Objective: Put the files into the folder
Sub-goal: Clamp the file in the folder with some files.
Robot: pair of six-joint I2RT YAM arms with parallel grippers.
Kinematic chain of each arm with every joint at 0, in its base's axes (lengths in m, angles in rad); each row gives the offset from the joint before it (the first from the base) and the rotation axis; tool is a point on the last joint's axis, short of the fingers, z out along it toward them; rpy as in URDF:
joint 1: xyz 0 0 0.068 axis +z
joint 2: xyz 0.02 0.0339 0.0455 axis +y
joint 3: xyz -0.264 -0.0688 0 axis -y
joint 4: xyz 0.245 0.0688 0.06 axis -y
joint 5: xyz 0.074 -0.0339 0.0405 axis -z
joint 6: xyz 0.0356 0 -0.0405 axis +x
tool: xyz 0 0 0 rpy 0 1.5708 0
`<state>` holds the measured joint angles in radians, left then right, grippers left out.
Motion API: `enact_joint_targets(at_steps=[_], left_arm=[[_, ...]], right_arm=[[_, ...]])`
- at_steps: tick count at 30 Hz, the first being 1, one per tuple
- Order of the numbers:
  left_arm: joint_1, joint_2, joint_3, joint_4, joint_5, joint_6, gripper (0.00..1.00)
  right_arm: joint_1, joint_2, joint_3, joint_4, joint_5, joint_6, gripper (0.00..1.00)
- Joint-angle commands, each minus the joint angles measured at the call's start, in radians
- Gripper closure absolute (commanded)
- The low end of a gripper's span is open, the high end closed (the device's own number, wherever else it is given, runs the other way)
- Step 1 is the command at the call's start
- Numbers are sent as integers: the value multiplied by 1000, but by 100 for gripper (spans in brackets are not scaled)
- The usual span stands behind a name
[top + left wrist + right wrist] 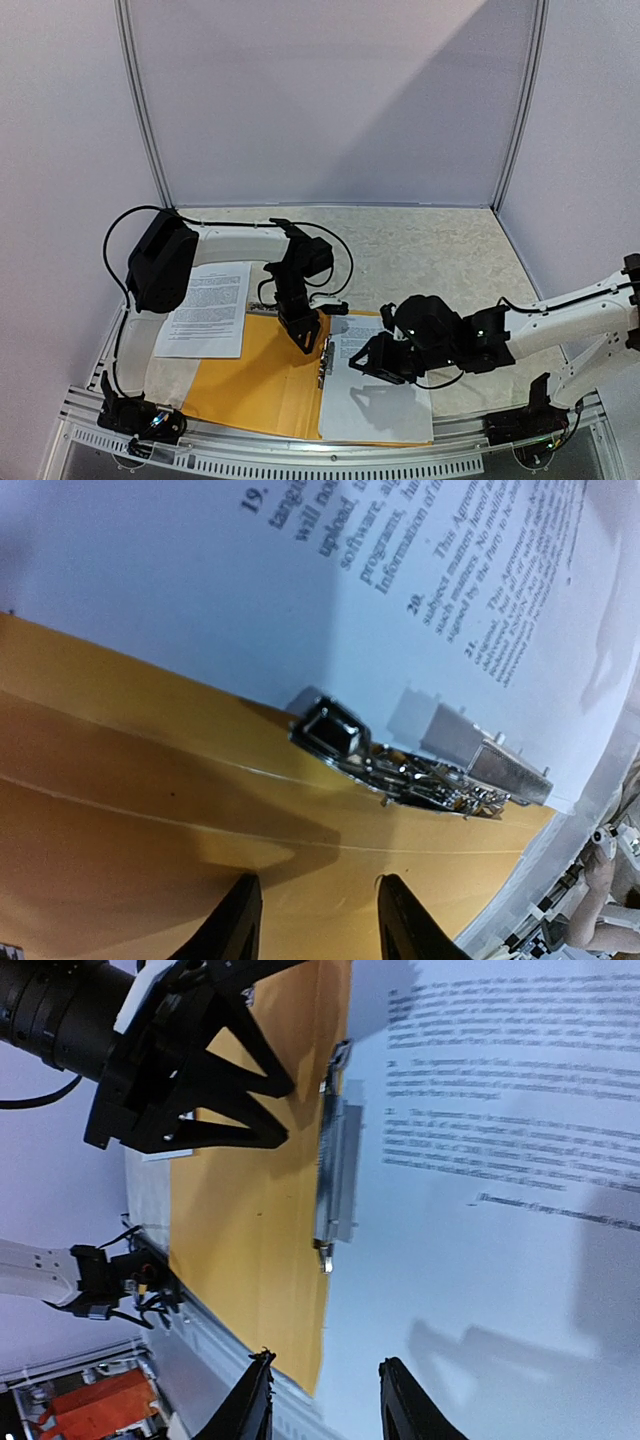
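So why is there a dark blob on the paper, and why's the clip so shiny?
Top external: the right gripper casts its shadow on the paper. Left wrist: light glints off the metal clip, and the print looks slightly blurred.

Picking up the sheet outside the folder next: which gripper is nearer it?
Left. The left gripper hangs over the folder's left flap, just right of the loose sheet; the right gripper is farther right, over the filed sheet.

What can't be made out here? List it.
Top view: loose sheet's far corner, hidden behind the left arm.
Top view: print on the filed sheet in the folder, too small.
Left wrist view: whether the clip grips that sheet; unclear.
Right wrist view: filed sheet's right side, cut off.
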<state>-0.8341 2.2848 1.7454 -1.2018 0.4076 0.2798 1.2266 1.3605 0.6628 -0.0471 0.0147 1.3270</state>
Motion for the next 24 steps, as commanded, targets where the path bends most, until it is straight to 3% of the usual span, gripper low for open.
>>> enact_joint_targets(at_steps=[1, 7, 13, 24], left_arm=[[0, 109, -59, 201, -179, 11, 56], [0, 84, -56, 200, -160, 10, 54], [0, 68, -52, 196, -158, 17, 53], [0, 67, -59, 197, -138, 17, 52]], right_arm=[[-37, 130, 103, 110, -191, 72, 63], [-75, 287, 183, 100, -272, 47, 74], [-113, 341, 218, 21, -281, 11, 82], [-149, 403, 250, 31, -278, -39, 83]])
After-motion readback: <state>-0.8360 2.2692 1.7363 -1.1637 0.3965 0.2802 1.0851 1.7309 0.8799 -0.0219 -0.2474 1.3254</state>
